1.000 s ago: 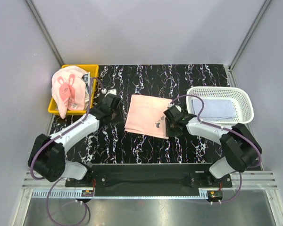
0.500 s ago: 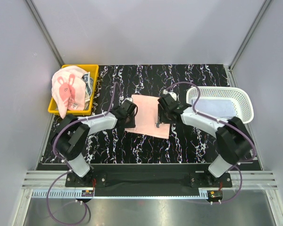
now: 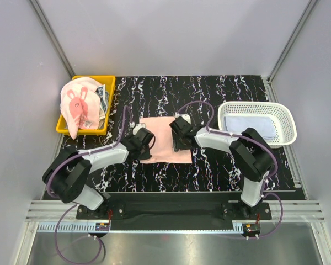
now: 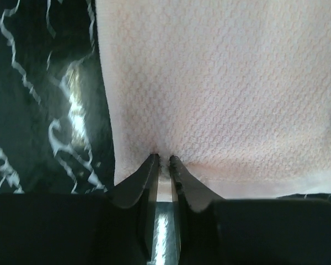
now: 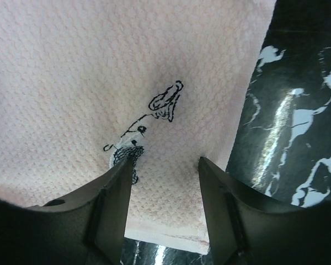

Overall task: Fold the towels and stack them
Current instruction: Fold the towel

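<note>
We see the black marbled table [image 3: 220,94] with the pink towel [image 3: 163,141] lying flat at its centre, between both arms. Our left gripper [image 4: 164,159] pinches the cloth near its edge. Our right gripper [image 5: 165,163] rests spread apart on the towel, beside a black stitched figure [image 5: 154,118].

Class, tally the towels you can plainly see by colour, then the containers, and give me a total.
Plain pink towel: 1
Pink rabbit-print towel: 1
Pale blue towel: 1
Containers: 2, the yellow bin and the white basket
Total: 5. More cloth under the rabbit print is mostly hidden, so it is not counted.
</note>
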`<control>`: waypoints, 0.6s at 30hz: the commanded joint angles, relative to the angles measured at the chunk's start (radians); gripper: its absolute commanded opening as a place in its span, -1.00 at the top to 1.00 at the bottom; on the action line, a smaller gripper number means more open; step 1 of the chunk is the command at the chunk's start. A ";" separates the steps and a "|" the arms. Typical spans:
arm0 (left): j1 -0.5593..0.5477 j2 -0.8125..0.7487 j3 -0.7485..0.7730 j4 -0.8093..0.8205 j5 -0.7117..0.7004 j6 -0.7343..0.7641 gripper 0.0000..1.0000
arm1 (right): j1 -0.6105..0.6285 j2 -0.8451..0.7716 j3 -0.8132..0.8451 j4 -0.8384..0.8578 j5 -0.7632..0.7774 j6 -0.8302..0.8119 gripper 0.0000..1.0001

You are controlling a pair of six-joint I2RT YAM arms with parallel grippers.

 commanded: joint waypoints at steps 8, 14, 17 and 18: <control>-0.029 -0.187 -0.063 -0.226 0.038 -0.062 0.56 | 0.055 -0.111 -0.192 -0.008 -0.058 0.052 -0.16; -0.021 -0.269 0.116 -0.322 0.010 0.001 0.30 | 0.052 -0.233 -0.120 -0.072 -0.049 0.006 -0.20; 0.023 -0.216 0.238 -0.282 0.039 0.045 0.29 | 0.037 -0.222 -0.005 -0.118 -0.006 -0.032 -0.18; 0.035 -0.195 0.268 -0.268 0.042 0.051 0.30 | 0.024 -0.211 0.025 -0.127 -0.005 -0.039 -0.12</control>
